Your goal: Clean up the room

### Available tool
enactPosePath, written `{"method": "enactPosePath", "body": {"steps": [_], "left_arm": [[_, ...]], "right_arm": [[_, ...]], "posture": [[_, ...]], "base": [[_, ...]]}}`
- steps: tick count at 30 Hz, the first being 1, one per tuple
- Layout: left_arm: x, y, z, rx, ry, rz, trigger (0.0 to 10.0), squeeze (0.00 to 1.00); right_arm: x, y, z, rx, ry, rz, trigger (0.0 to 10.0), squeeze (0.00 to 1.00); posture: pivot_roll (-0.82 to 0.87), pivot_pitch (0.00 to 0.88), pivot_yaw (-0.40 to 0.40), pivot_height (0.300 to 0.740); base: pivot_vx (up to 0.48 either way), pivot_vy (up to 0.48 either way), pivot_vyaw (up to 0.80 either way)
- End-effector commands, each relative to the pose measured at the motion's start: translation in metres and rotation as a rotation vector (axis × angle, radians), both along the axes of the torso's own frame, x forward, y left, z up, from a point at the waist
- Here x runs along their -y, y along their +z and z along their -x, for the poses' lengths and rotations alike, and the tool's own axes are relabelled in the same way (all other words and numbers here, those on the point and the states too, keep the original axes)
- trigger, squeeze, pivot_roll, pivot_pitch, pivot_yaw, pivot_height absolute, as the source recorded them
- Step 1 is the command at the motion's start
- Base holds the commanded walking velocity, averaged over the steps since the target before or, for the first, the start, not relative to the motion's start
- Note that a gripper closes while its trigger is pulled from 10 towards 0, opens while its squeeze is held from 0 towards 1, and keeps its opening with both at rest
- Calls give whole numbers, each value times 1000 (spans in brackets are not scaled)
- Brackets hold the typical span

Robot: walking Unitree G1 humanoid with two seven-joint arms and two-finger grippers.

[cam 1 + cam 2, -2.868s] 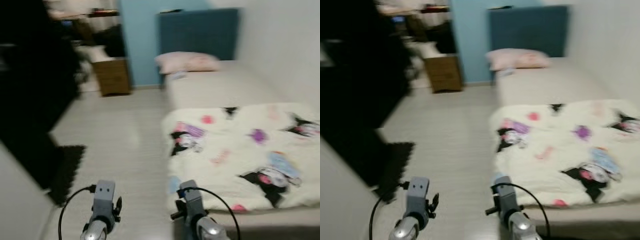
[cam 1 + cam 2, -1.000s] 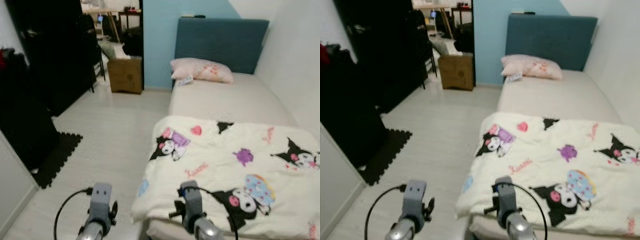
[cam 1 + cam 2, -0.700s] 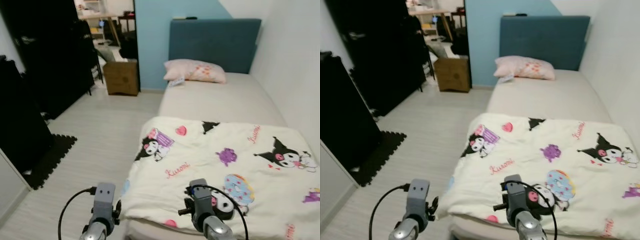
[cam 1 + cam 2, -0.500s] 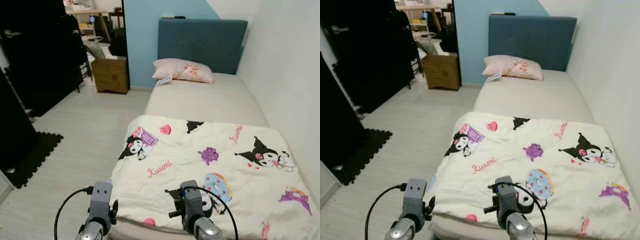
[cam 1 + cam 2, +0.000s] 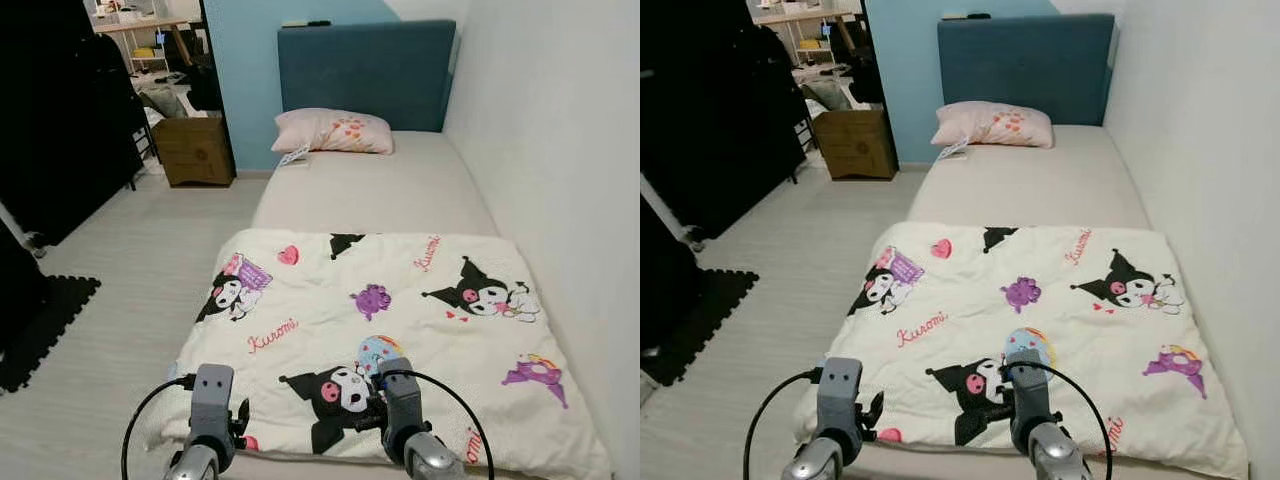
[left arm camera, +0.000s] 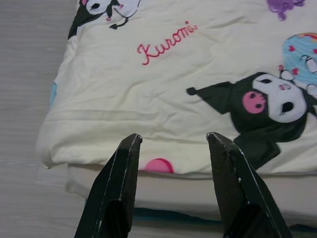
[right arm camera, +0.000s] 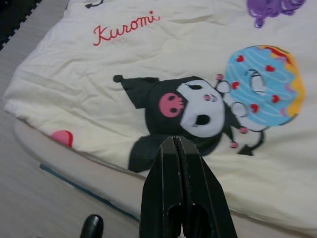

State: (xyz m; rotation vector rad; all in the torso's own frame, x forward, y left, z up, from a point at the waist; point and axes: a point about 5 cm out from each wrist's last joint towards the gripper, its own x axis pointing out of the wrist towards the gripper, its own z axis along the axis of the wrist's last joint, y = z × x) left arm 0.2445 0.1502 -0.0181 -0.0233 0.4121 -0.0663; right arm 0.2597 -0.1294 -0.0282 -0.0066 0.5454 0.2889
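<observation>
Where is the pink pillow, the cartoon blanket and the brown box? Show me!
pink pillow (image 5: 333, 131), left eye view, middle of its top face.
cartoon blanket (image 5: 400, 300), left eye view, plain cream patch near its middle.
brown box (image 5: 854, 143), right eye view, centre of its front side.

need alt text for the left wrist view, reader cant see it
The left gripper, its two black fingers spread open, hovers just off the foot edge of a bed, aimed at a cream blanket printed with cartoon characters and the red word Kuromi. The blanket overhangs the mattress, with pale wood-look floor alongside.
</observation>
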Motion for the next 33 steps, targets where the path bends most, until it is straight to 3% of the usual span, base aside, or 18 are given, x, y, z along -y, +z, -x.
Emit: {"method": "enactPosePath", "body": {"steps": [1,13,33], "left_arm": [[-9,-3,3,-15,12,-34,10000,0],[-12,-2,2,-8,7,-59,10000,0],[-12,3,0,34,23,-64,10000,0]], "right_arm": [[-5,-1,2,-10,-1,-19,10000,0],[-6,-2,2,-15,-6,-33,10000,0],[-7,0,0,-13,3,-52,10000,0]], "posture": [[-32,0,19,732],[-32,0,23,732],[-35,0,22,732]], "base": [[0,0,0],[0,0,0],[0,0,-766]]}}
